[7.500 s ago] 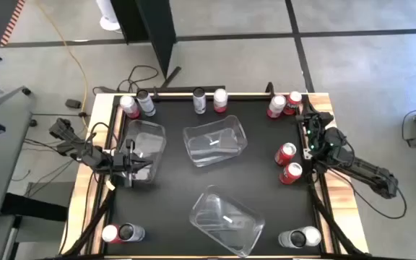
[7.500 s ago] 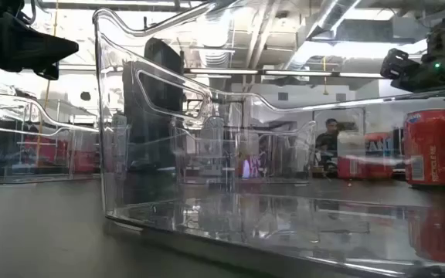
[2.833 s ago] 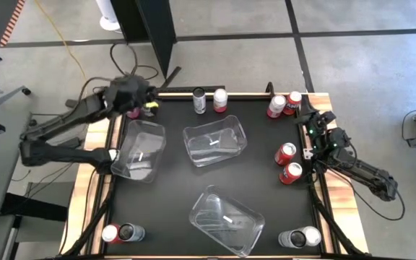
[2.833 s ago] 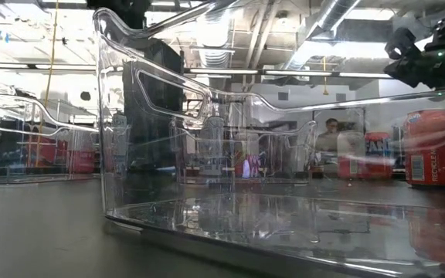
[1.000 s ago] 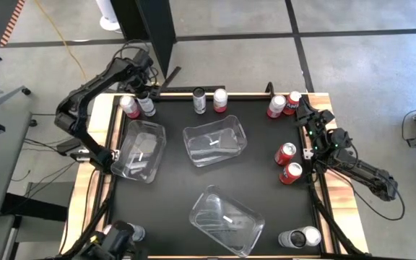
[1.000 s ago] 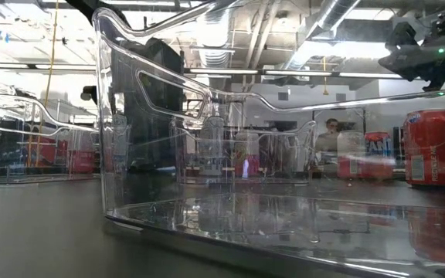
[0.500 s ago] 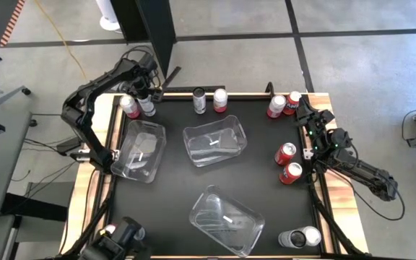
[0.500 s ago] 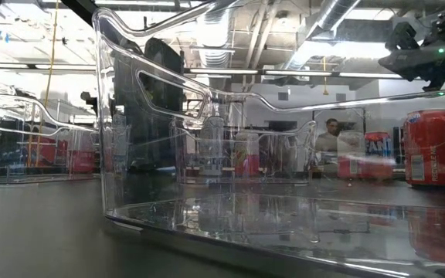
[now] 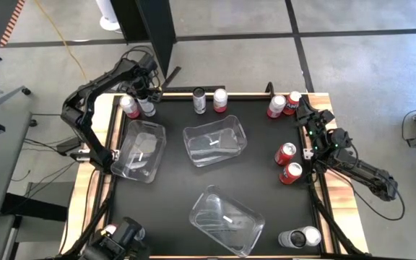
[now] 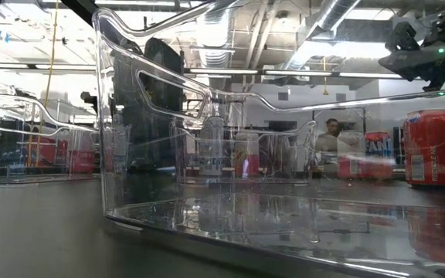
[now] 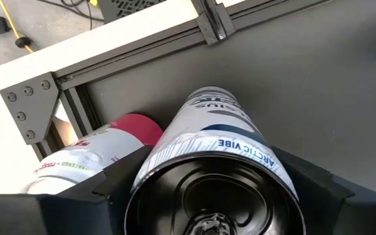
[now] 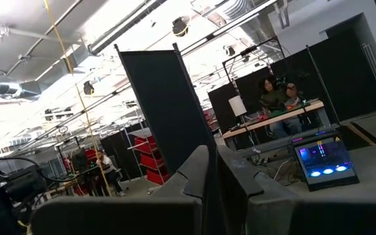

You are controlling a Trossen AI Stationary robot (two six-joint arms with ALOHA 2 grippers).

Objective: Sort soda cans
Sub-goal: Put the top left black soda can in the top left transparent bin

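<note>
Presently left gripper [image 9: 145, 99] at far-left table corner, fingers [image 11: 305, 179] either side of grey-silver can [image 11: 215, 171], grasping it. Red-white can [image 11: 93, 153] touching beside it. Right gripper [image 9: 303, 115] hovers near right edge, fingers [image 12: 198, 171] clenched, empty; two red cans [image 9: 287, 162] just beside. Clear bins [image 9: 214, 141] mid-table.

Three clear plastic bins lie on the black table [image 9: 266, 188]: one [image 9: 139, 150] at the left, one [image 9: 215, 141] in the middle, one [image 9: 225, 219] toward the near edge. Two people [image 12: 278, 94] sit at a desk in the room beyond.
</note>
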